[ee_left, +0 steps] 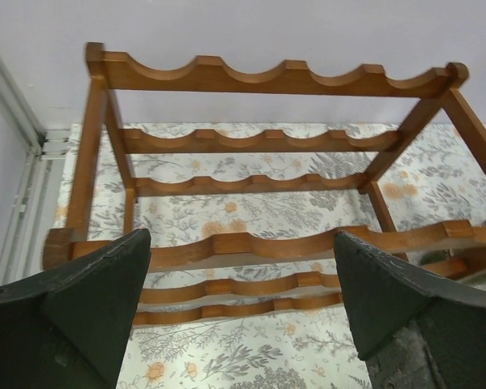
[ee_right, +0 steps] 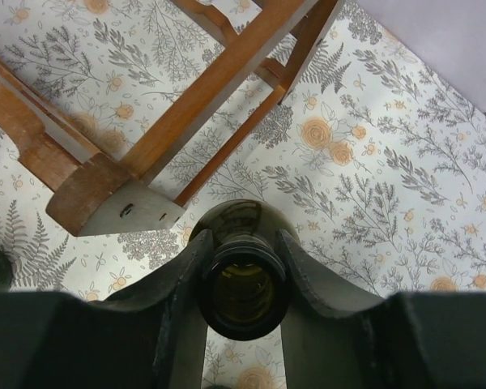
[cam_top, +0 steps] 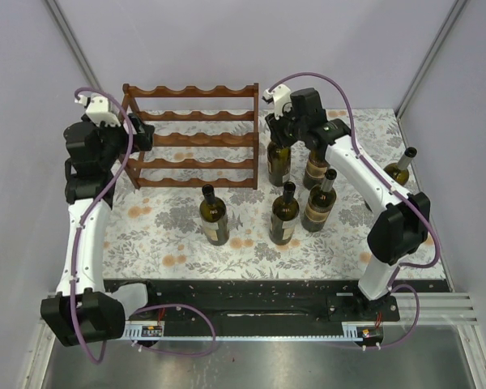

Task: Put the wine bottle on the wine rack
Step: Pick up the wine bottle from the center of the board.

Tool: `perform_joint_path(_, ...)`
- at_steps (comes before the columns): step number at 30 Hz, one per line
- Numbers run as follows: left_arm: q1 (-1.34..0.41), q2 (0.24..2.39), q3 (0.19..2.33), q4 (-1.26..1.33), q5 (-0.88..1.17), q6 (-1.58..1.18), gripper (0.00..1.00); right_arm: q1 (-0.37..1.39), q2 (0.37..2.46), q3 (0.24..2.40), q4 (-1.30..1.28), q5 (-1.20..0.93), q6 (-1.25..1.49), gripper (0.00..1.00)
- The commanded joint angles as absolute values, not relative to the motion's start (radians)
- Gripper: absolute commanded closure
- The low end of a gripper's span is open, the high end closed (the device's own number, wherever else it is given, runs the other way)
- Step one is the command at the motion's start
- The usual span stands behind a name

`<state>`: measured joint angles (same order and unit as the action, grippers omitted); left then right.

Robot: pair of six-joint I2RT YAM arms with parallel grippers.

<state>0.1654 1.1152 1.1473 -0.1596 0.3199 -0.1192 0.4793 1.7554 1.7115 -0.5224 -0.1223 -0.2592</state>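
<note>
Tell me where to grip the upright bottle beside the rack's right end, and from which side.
Take the wine bottle by its neck, coming in at a slant from the right. It stands upright with its open mouth up, the neck is its narrowest part, and the wine rack stands close beside it. The right gripper is closed on that neck this way.

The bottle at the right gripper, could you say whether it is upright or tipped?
Upright: the right wrist camera looks down into the bottle, and from above it stands beside the wine rack.
</note>
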Motion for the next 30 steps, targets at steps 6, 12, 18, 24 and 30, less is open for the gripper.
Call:
perform_joint_path(6, 0.084, 1.141, 1.236, -0.178, 0.452, -0.071, 0.01, 0.485, 1.741, 1.839, -0.544, -0.075, -0.284, 1.00)
perform_joint_path(12, 0.005, 1.190, 1.325, -0.206, 0.558, -0.094, 0.01, 0.485, 1.721, 1.994, -0.623, -0.095, -0.285, 1.00)
perform_joint_path(18, -0.113, 1.265, 1.440, -0.180, 0.667, -0.121, 0.01, 0.485, 1.752, 2.267, -0.777, -0.147, -0.275, 1.00)
perform_joint_path(24, -0.265, 1.356, 1.586, -0.169, 0.692, -0.069, 0.01, 0.485, 1.808, 2.586, -0.900, -0.228, -0.242, 1.00)
perform_joint_path(30, -0.359, 1.477, 1.709, -0.192, 0.756, 0.036, 0.01, 0.485, 1.755, 2.651, -0.867, -0.319, -0.178, 1.00)
